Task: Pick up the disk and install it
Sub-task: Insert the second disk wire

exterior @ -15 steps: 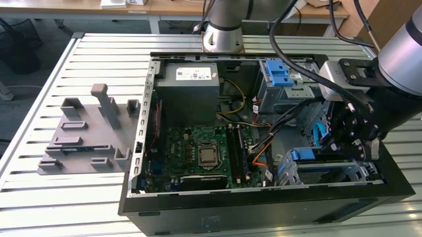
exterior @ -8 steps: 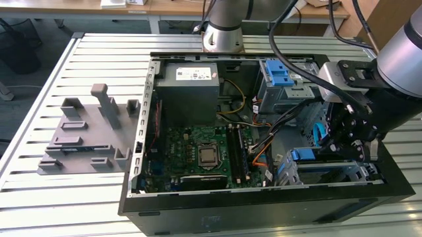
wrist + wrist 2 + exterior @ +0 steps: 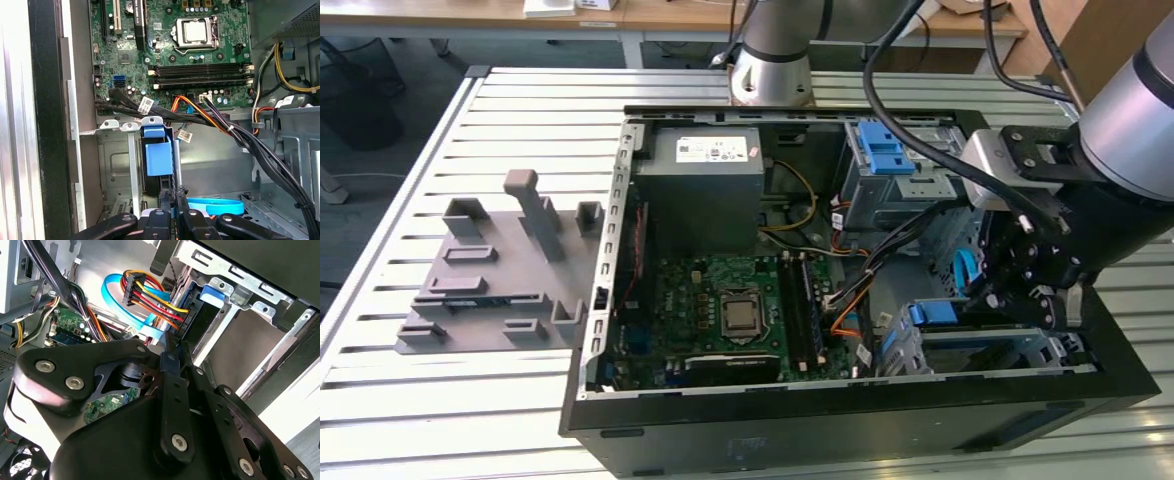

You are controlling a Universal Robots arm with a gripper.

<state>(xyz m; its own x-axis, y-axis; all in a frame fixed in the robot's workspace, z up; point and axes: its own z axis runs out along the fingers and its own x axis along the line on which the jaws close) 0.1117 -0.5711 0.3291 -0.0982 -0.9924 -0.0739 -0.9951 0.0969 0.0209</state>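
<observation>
the hand (image 3: pixel 172 210) is pinched narrow on the rear edge of the disk (image 3: pixel 159 159), which stands on edge in the cage (image 3: pixel 116 170) at the case's front corner, below the board (image 3: pixel 175 45). in the exterior view the hand (image 3: pixel 1027 290) hangs over that bay.

risks, as i judge them: the carrier could jam if it tilts off the rails, and the cables (image 3: pixel 150 300) lying just beside the bay could snag the fingers.

how deep the disk sits is hidden; its label is out of sight.
</observation>
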